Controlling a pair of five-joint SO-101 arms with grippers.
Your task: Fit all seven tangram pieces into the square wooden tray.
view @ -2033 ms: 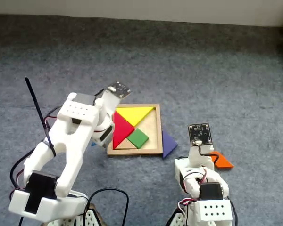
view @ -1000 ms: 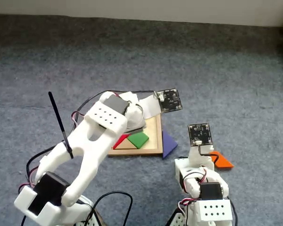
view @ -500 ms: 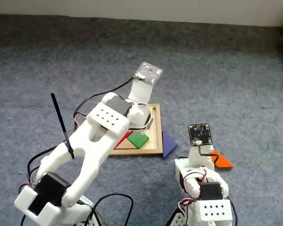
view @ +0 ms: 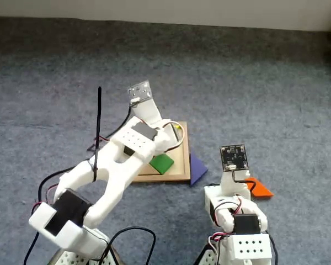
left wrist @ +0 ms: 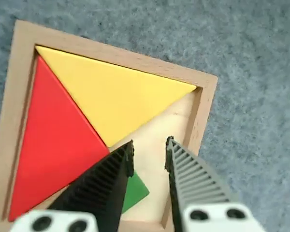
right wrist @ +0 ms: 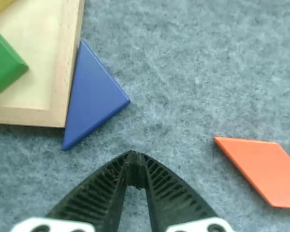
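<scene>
The square wooden tray point(left wrist: 205, 104) holds a big yellow triangle point(left wrist: 116, 96), a big red triangle point(left wrist: 48, 140) and a green square point(left wrist: 135, 191). My left gripper point(left wrist: 150, 143) hovers over the tray's bare floor beside the yellow triangle, open a little with nothing between its fingers. In the high view the left arm point(view: 127, 160) covers most of the tray point(view: 183, 160), leaving the green square point(view: 161, 163) showing. A blue triangle point(right wrist: 89, 96) lies against the tray's outer edge. My right gripper point(right wrist: 131, 157) is shut and empty on the carpet, between the blue triangle and an orange parallelogram point(right wrist: 263, 166).
Grey carpet surrounds everything. In the high view the blue triangle point(view: 197, 167) sits right of the tray and the orange parallelogram point(view: 259, 187) beside the right arm point(view: 234, 215). A black strap point(view: 98, 127) sticks up from the left arm.
The left arm has swung over the tray: its wrist first went right, then turned back to the left. The right arm and the loose pieces have not moved.
</scene>
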